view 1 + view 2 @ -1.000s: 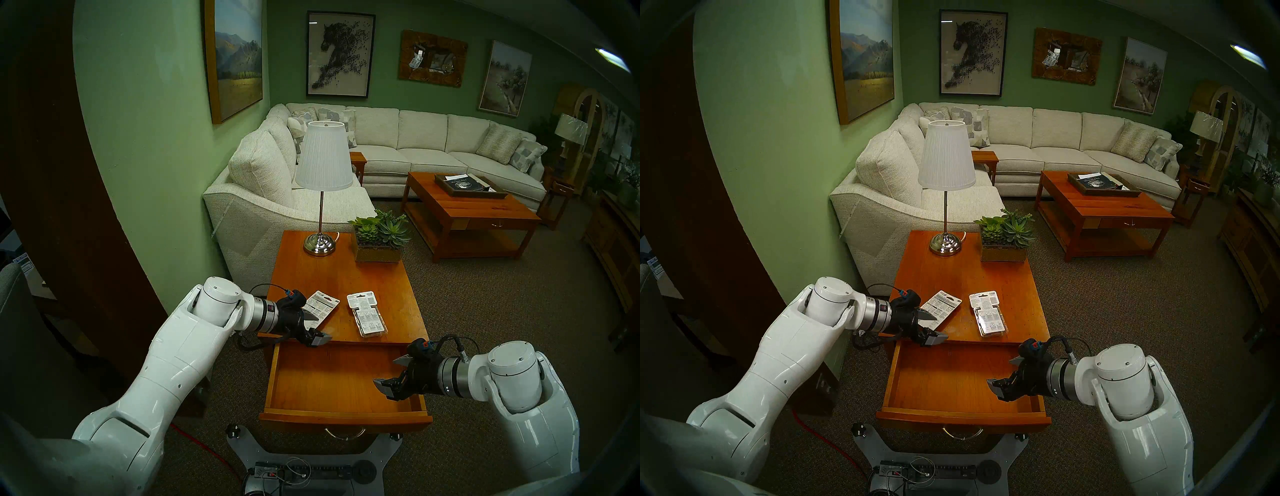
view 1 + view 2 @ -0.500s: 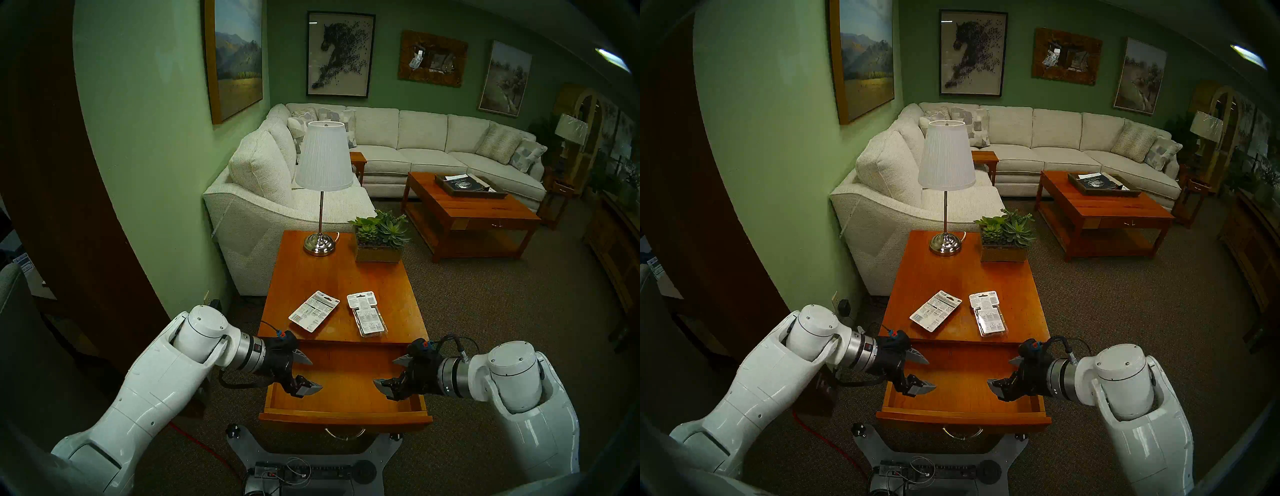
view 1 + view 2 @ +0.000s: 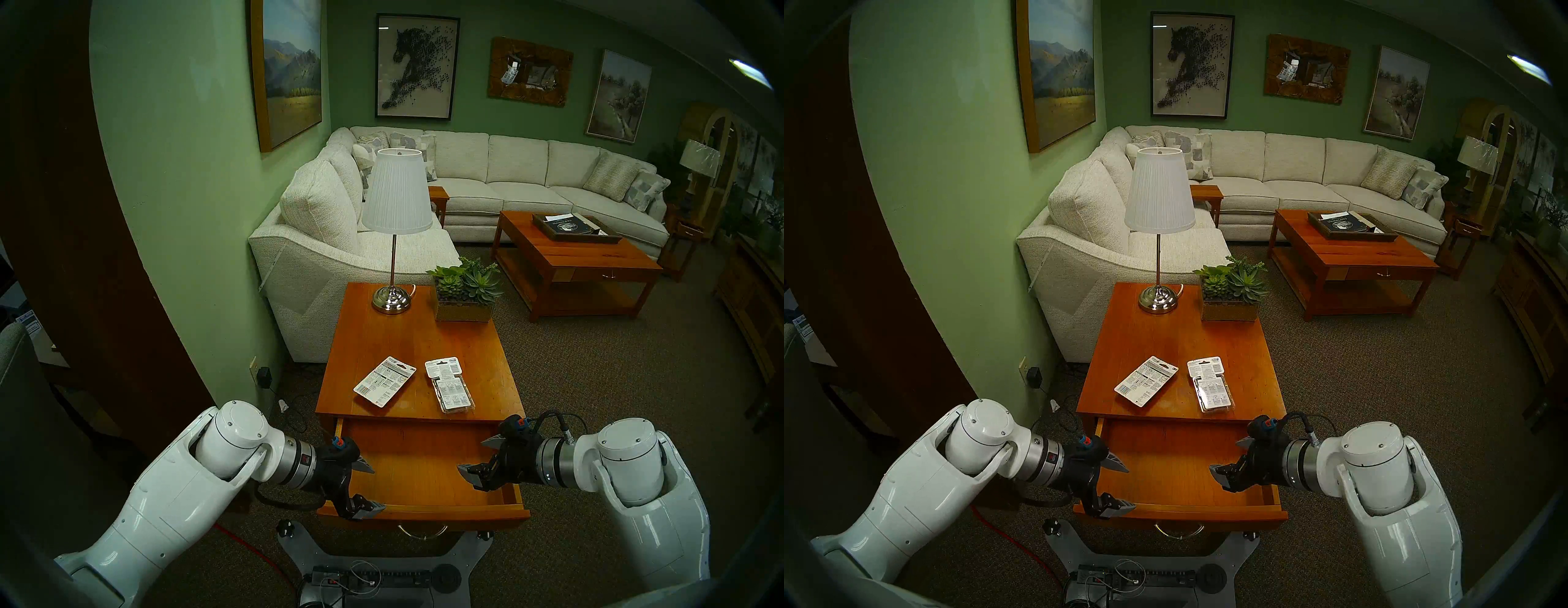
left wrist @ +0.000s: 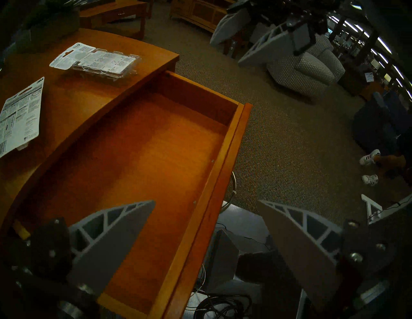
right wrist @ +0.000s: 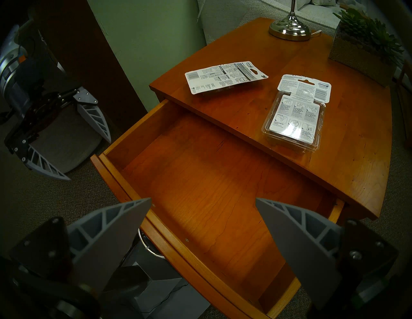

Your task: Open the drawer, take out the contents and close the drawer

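Note:
The orange-brown drawer (image 3: 424, 511) stands pulled out of the side table, and nothing lies inside it. Its silver handle (image 3: 422, 531) hangs at the front centre. The flat white card (image 3: 385, 381) and the clear blister pack (image 3: 449, 384) lie side by side on the table top, as the right wrist view shows for the card (image 5: 225, 76) and the pack (image 5: 296, 113). My left gripper (image 3: 377, 484) is open and empty, straddling the drawer's front left corner. My right gripper (image 3: 470, 455) is open and empty over the drawer's right side.
A lamp (image 3: 396, 204) and a succulent planter (image 3: 464, 293) stand at the far end of the side table (image 3: 415, 335). A white sofa (image 3: 322, 237) is behind it and the green wall to the left. My base (image 3: 382, 564) sits under the drawer front.
My left gripper has drawn back from the white card on the table top to the drawer's front left corner. The card stays where it lay. The right arm has not moved.

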